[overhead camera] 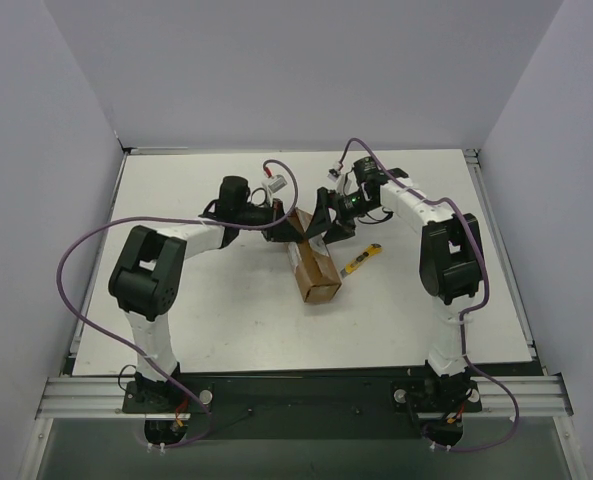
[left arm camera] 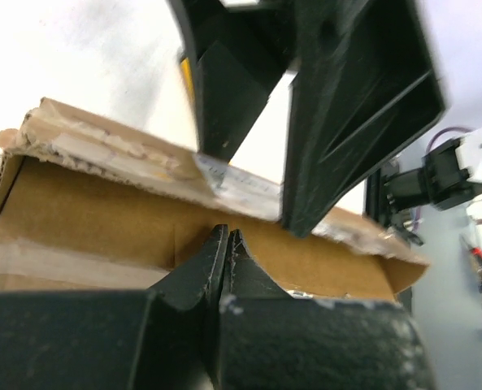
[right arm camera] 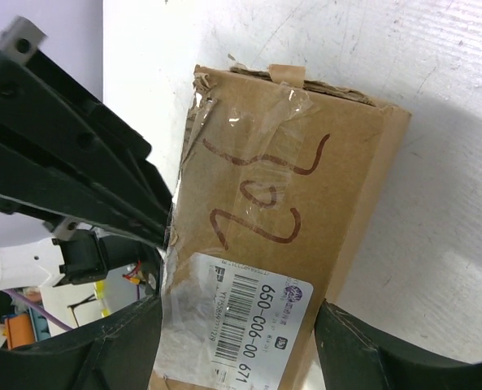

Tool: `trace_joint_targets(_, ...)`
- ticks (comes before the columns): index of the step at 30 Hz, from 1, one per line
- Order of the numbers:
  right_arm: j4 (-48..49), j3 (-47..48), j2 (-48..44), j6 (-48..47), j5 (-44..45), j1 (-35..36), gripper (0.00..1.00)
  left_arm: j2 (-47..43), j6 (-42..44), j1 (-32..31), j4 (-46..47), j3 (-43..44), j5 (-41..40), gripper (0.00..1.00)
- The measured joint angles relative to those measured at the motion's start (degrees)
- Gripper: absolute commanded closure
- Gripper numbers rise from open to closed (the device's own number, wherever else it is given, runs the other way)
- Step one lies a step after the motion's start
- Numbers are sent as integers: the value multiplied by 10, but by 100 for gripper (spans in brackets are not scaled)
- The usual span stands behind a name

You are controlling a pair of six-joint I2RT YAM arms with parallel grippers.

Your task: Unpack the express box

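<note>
Closed tight, my left gripper (left arm camera: 227,244) presses its tips against the express box's (overhead camera: 310,262) torn far flap. My right gripper (right arm camera: 236,337) holds the box's labelled end. I see the box lying mid-table (overhead camera: 196,320), white walls around, a utility knife (overhead camera: 361,262) just beside it.

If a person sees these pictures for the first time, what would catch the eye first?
First, the express box, a brown carton lying mid-table with a white barcode label and a number scrawled in red marker. Both arms meet at its far end: the left tool is shut against the cardboard, while the right tool grips the box from either side. A yellow-black utility knife lies just right of the box.
</note>
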Motion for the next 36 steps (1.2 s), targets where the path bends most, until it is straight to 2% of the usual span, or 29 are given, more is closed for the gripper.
trace_joint_targets(3, 4, 0, 0, 9, -5, -6, 48, 5, 49, 0, -59, 9, -9, 100)
trace_joint_targets(9, 20, -5, 0, 24, -19, -46, 19, 29, 154, 4, -185, 38, -23, 100)
trace_joint_targets(11, 19, -12, 0, 14, 13, -64, 7, 29, 173, 5, -209, 49, -22, 100)
trace_joint_targets(13, 16, -12, 0, -2, 50, -76, 0, 31, 188, 4, -235, 64, -24, 100)
trace_joint_targets(16, 3, 18, -1, -36, 105, -89, 0, 32, 208, 4, -272, 83, -32, 100)
trace_joint_targets(19, 3, 68, -13, -87, 165, -68, 0, 32, 223, 5, -294, 93, -38, 100)
trace_joint_targets(21, 7, 72, -45, -128, 215, -33, 0, 33, 226, 5, -300, 95, -38, 100)
trace_joint_targets(26, 13, 43, -132, -193, 303, 108, 0, 36, 220, 6, -300, 96, -36, 100)
trace_joint_targets(31, 5, -4, -148, -223, 361, 177, 1, 39, 203, 11, -294, 96, -28, 100)
trace_joint_targets(35, -6, -26, -130, -238, 446, 190, 10, 45, 180, 18, -285, 94, -18, 100)
trace_joint_targets(36, -5, -27, -125, -241, 461, 191, 18, 47, 173, 21, -281, 94, -14, 100)
